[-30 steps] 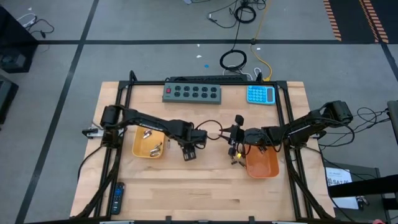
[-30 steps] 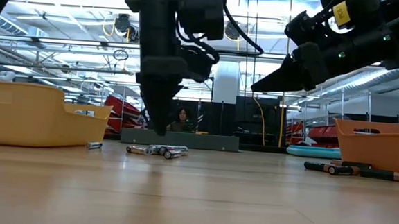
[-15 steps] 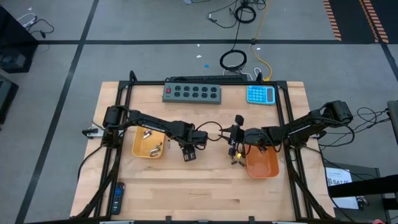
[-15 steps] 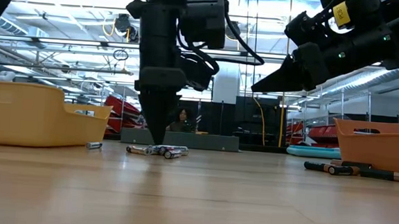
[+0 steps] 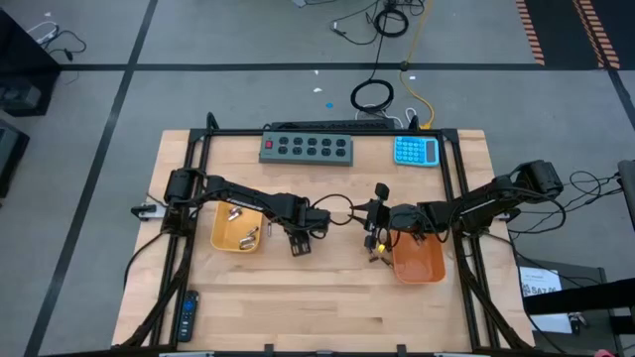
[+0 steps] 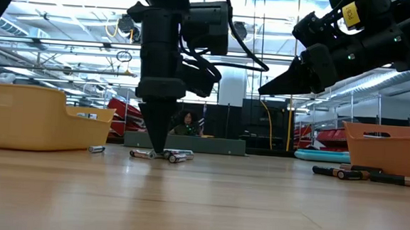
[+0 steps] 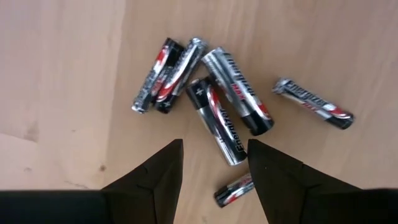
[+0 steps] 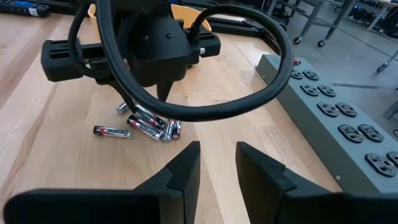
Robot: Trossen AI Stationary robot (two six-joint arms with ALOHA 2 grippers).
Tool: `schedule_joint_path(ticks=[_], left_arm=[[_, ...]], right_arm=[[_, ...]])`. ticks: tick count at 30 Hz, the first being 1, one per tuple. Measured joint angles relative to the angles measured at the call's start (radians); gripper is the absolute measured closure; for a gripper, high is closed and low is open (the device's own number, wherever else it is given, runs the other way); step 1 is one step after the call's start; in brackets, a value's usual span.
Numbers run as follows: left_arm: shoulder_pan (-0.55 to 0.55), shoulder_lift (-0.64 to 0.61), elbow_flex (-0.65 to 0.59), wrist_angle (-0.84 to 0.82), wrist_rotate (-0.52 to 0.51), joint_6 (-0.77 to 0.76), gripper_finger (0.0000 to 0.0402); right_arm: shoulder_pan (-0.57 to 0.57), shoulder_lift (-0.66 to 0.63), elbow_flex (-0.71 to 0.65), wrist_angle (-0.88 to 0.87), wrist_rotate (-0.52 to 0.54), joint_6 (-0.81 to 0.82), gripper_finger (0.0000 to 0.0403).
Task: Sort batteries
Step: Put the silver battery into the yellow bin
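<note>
- Right now the batteries (image 7: pixel 217 118) we're after lie in a loose pile on the table (image 5: pixel 327 297) between the trays, w/ the left gripper (image 7: pixel 211 158) directly above, tips straddling the end of one cell.
- Vs. a sec ago: our left gripper has dropped lower in the low view, tip now nearly at the wood beside the pile. We read that as the approach almost done; pinch comes next.
- Left fingers are spread, nothing between them yet.
- Right gripper (image 8: pixel 214 162) hovers near the orange tray (image 5: pixel 417 263), fingers apart, empty, waiting.
- Yellow tray (image 5: pixel 236 230) already holds a few cells, so sorting is partway.
- Left wrist view shows each cell & label; high view barely resolves them.
- Low view best shows height above the table, plus more dark cells (image 6: pixel 347 174) by the orange tray.
</note>
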Motion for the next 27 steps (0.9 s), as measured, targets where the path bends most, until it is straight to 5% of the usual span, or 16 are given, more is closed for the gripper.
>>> schedule_joint_path(ticks=[16, 27], left_arm=[[0.051, 0.000, 0.000, -0.023, -0.040, 0.112, 0.0215], [0.070, -0.008, -0.098, 0.075, -0.032, 0.240, 0.0281]], right_arm=[[0.000, 0.000, 0.000, -0.010, 0.000, 0.000, 0.0310], [0.000, 0.000, 0.000, -0.016, 0.000, 0.000, 0.0310]])
